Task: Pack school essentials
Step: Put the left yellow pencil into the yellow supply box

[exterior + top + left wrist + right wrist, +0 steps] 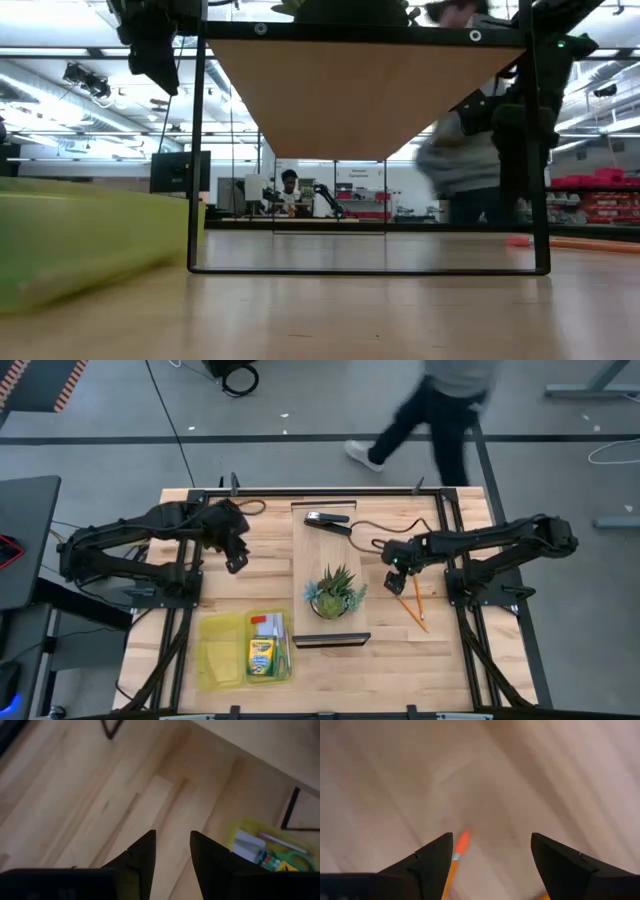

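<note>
Two pencils (pixel 415 605) are left on the table; right gripper (pixel 399 582) is held spread above them, ready for a grasp. Left gripper (pixel 236 560), narrowly parted and empty, is clear but still moving. Crayon box (pixel 261 658) is already packed in the case (pixel 215 650).

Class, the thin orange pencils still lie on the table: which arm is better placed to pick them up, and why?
The right arm. Its open end effector hovers right beside the thin orange pencils, one showing between its fingers in the right wrist view. The left end effector is across the raised wooden shelf.

Two pencils (pixel 415 603), one crayon box (pixel 261 657), one plant (pixel 335 594), one stapler (pixel 327 518).
</note>
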### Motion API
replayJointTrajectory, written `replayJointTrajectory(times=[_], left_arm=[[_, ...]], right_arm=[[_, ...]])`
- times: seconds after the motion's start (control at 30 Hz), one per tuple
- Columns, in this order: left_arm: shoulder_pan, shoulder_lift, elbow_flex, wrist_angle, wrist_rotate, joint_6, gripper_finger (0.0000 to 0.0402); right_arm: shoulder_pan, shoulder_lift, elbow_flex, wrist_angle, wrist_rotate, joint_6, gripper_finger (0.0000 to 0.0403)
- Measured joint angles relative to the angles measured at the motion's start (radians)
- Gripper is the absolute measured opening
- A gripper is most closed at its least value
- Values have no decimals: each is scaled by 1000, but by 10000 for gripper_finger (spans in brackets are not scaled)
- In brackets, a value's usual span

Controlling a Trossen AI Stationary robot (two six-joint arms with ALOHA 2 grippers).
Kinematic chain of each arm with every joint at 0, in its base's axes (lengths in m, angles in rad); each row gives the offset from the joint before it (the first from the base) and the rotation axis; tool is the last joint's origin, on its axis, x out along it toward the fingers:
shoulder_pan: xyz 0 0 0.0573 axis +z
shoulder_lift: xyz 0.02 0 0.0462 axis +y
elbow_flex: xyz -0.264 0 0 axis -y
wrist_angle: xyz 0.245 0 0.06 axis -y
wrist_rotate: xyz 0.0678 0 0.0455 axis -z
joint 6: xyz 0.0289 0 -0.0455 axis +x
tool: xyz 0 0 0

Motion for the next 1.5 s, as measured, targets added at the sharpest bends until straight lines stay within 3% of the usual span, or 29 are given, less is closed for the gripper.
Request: replayJointTrajectory(times=[0.3,0.77,1.5], left_arm=[[97,-67,0,2,0,24,122],[107,-66,0,1,0,39,119],[107,-68,0,-22,1,104,110]], right_arm=[[153,50,-109,170,81,70,268],[161,83,-163,205,88,82,262],[161,101,-164,200,95,103,105]])
